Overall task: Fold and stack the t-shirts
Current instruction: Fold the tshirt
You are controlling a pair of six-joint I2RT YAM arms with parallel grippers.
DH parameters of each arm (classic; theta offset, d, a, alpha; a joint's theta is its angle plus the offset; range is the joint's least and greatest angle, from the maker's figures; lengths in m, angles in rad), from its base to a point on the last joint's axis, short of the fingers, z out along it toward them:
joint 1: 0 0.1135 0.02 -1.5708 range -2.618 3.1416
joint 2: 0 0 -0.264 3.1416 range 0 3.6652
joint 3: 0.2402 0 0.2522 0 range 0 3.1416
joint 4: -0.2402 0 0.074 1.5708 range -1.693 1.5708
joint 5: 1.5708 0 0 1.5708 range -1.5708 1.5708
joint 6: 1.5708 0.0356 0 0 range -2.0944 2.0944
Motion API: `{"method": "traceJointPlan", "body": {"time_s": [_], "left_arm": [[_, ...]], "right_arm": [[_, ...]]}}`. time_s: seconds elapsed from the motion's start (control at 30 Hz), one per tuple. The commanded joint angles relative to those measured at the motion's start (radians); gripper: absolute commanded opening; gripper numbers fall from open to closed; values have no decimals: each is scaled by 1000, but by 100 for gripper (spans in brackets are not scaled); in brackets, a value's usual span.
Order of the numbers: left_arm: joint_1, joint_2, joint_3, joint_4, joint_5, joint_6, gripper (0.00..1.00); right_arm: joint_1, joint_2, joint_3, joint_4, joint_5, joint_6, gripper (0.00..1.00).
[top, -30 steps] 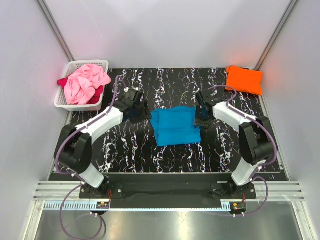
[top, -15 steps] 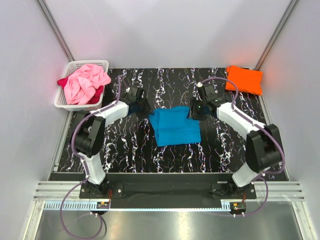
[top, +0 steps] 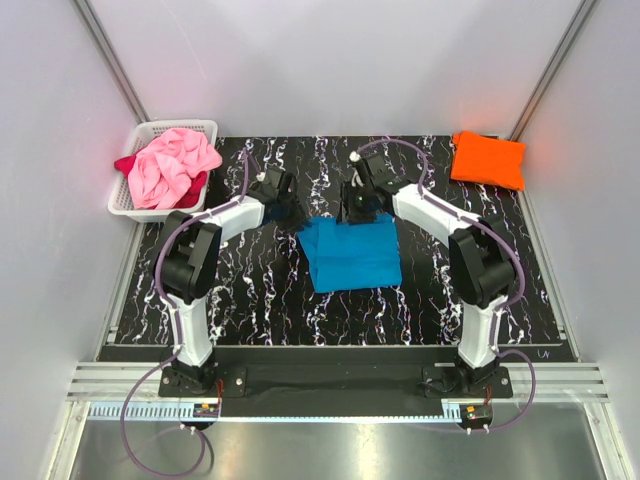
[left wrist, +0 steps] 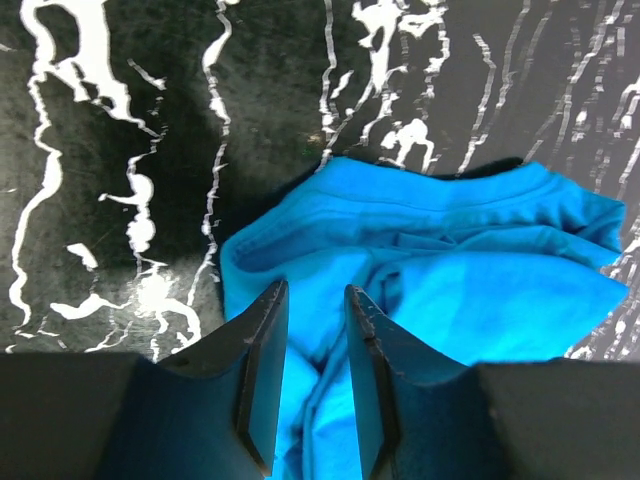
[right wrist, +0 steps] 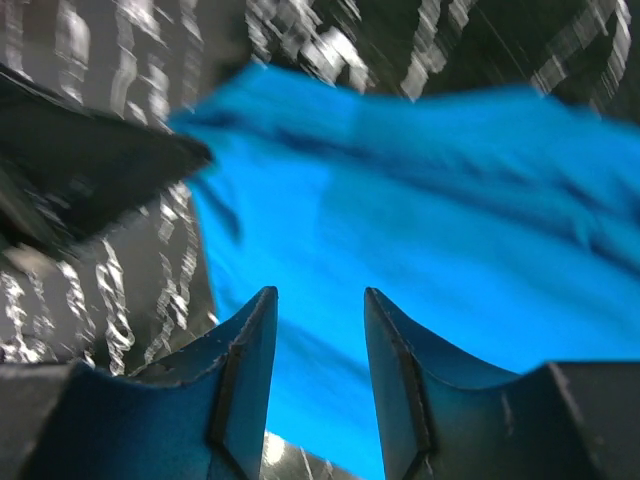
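Note:
The turquoise t-shirt [top: 350,252] lies partly folded in the middle of the black marbled table. My left gripper [top: 290,207] is at its far left corner. In the left wrist view its jaws [left wrist: 315,290] stand a little apart over the rumpled turquoise cloth [left wrist: 450,260]. My right gripper [top: 358,205] is at the shirt's far edge, open, with the cloth [right wrist: 450,220] below it in the blurred right wrist view [right wrist: 319,295]. The orange t-shirt [top: 488,158] lies folded at the far right. The pink t-shirt [top: 172,165] and the dark red one [top: 125,163] are bundled in the basket.
The white lattice basket [top: 122,205] stands at the far left corner of the table. Grey walls close in the back and both sides. A dark blurred shape [right wrist: 90,170] in the right wrist view is the left gripper close by.
My right gripper has swung from the shirt's right edge to its far edge, closer to the left gripper. The left gripper has moved slightly farther and right. The shirt's right side has not shifted.

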Motion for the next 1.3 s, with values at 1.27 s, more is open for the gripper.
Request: {"method": "traceJointPlan", "body": {"time_s": [1.27], "left_arm": [[30,65,49,-47,-28,44,54]], "right_arm": [[196,239,350,-127,266,-150,54]]}}
